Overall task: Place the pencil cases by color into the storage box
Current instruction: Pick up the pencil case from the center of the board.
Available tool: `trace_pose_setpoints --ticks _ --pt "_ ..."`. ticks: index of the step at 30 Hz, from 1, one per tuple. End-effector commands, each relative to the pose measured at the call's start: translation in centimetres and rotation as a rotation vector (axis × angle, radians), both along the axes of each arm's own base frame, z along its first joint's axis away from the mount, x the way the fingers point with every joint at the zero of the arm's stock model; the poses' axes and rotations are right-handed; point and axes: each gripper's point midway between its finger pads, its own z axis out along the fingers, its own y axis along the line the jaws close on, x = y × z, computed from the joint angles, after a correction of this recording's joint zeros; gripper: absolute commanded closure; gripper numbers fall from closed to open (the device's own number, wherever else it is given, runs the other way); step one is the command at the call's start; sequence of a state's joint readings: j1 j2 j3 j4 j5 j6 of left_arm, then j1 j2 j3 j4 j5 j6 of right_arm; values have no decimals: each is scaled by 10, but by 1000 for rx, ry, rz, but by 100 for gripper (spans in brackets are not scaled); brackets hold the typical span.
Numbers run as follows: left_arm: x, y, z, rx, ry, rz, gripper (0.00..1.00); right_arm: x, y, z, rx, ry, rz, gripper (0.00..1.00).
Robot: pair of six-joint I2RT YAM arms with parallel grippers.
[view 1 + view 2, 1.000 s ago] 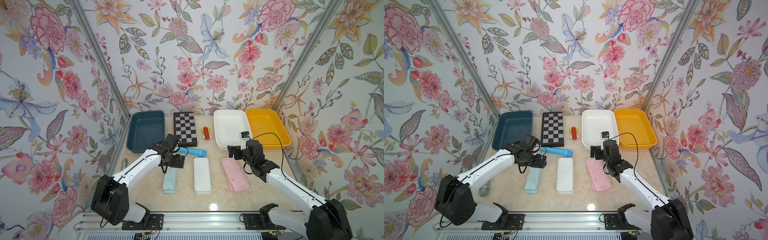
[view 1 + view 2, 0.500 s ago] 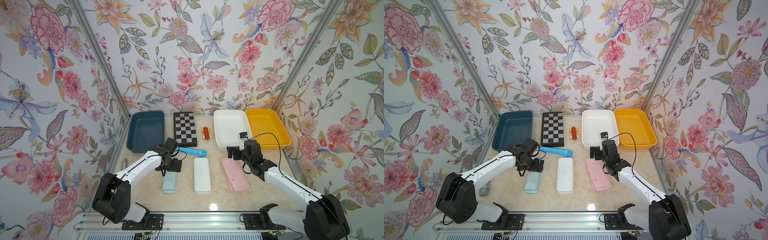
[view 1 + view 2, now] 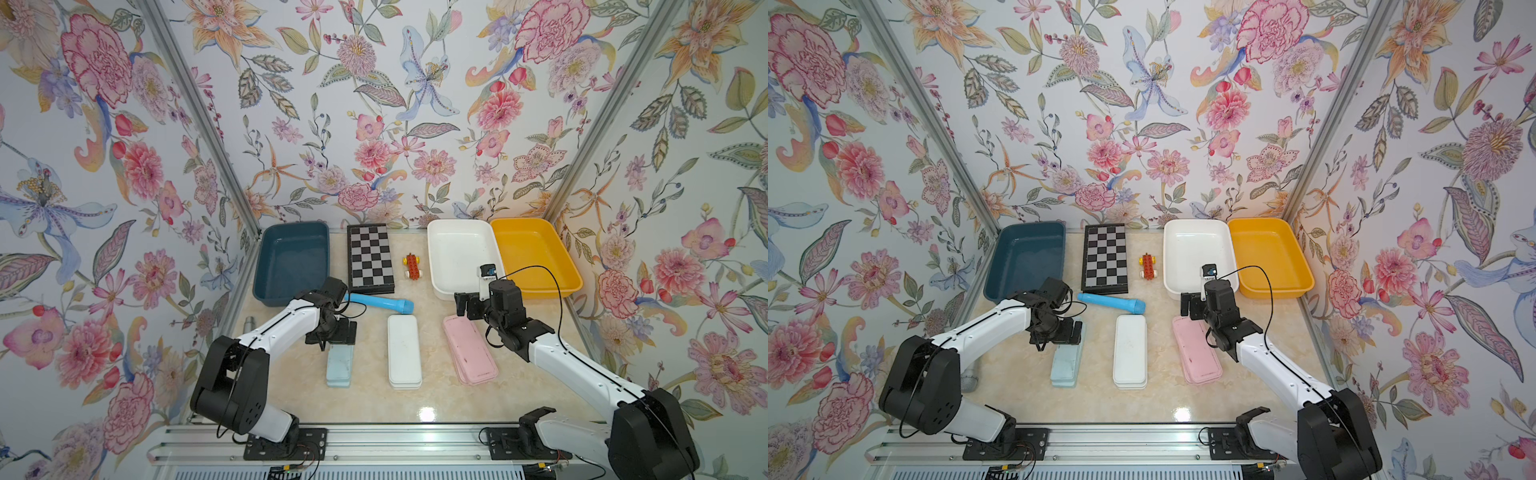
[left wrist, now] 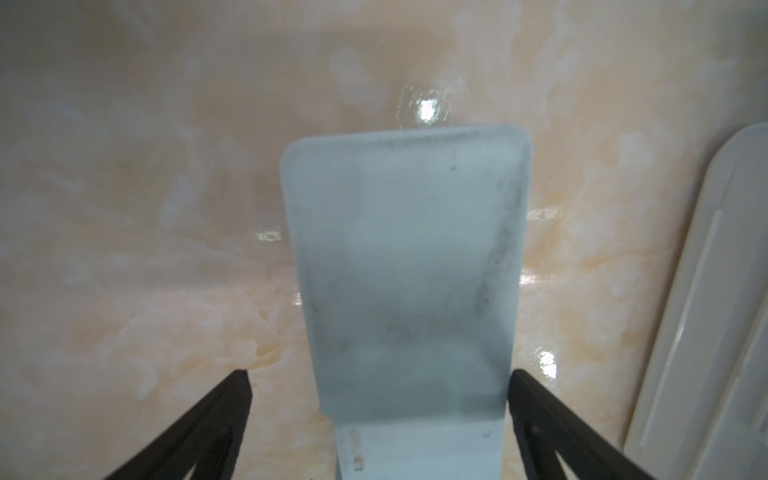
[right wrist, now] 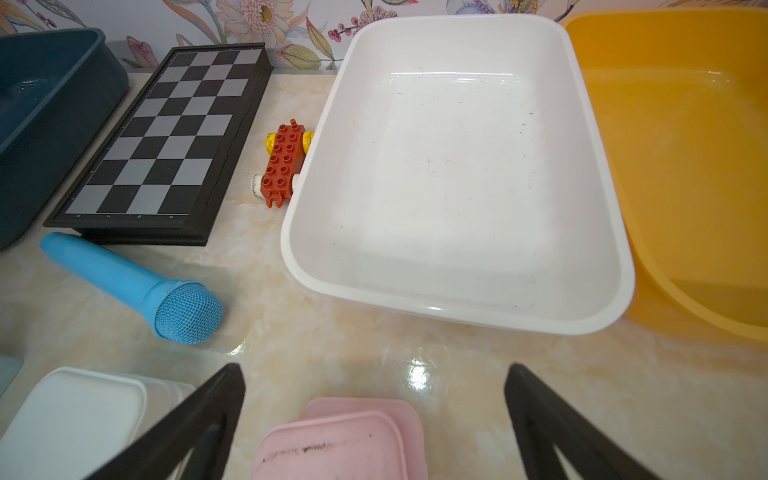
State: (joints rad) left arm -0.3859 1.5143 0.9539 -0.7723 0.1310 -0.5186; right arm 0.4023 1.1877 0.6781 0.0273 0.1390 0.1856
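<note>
Three stacks of pencil cases lie flat on the table, and both claws are spread wide with nothing held. The left claw [image 4: 376, 419] straddles the far end of the blue cases [image 3: 340, 365], which run lengthwise away from it toward the robot's base, one finger on each long side. The right claw [image 5: 374, 419] hangs over the far end of the pink cases [image 3: 469, 350], whose long axis also runs from the trays back toward the base, tilted slightly. The white cases [image 3: 404, 351] lie between the two claws, parallel to the others. Each pile looks to be several cases deep, so a squeeze set too low would likely lift more than one, and a squeeze so near the end could let a long case tip down and slip out. Just beyond the left claw sits a toy microphone [image 3: 379, 303], which could be knocked on the way up. Farther on stand the dark blue tray [image 3: 266, 266], the white tray [image 3: 496, 249] and the yellow tray [image 3: 575, 274]; no tray is pink, so pink's destination is unclear.
</note>
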Motion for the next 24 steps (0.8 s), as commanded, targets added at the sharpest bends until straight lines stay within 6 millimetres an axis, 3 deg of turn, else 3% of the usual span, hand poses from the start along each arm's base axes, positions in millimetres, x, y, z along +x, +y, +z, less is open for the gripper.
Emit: trace_pose_setpoints --ticks 1,7,11,15,18,20,24 --pt "-4 0 -8 -6 22 -23 2 1 -3 -5 13 10 -16 0" --pt "-4 -3 -7 -10 17 -23 4 1 -3 -7 15 16 -20 0" --pt "-6 -5 -9 11 20 -35 21 1 -5 -8 18 19 -27 0" --pt "-8 -7 -14 34 30 -47 21 2 -5 -8 24 20 -27 0" --pt "-10 -8 -18 46 42 -52 27 2 -5 -8 30 21 -27 0" --pt "-11 -8 -20 54 46 -57 39 2 -5 -8 33 21 -29 0" --pt "-9 -7 -15 57 24 -52 45 2 -7 -7 37 19 -34 0"
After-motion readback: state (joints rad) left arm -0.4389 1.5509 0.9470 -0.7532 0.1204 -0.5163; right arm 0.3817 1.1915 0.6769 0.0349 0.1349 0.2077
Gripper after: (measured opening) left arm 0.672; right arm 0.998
